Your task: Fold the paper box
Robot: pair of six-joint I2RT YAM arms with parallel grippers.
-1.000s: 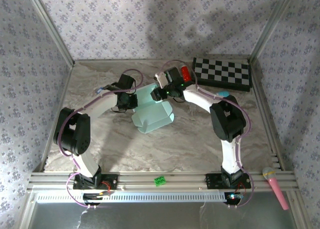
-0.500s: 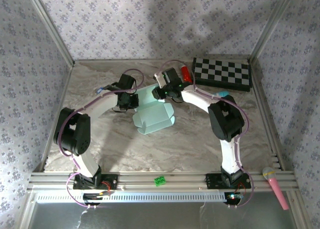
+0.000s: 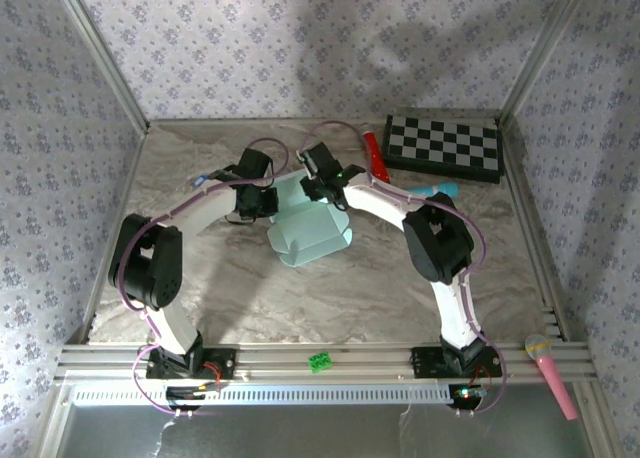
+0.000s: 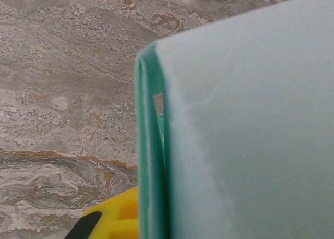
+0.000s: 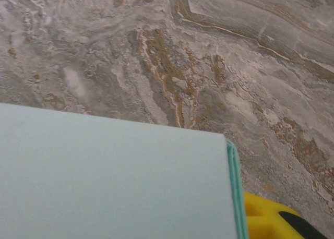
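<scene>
While hard to judge, looks like mid-fold: finds the paper box (image 3: 308,233) at frame centre on the table (image 3: 200,298), back flap raised between left gripper (image 3: 262,200) and right gripper (image 3: 318,173). Puts the right gripper further left than a second ago, uncovering the red stick (image 3: 372,150) beside the checkerboard (image 3: 443,146). Leaves box and left gripper unmoved. Cannot tell the jaws' state on either side, with card crowding both wrist views.

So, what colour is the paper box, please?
The box is pale mint green, clearest from the left wrist.
</scene>
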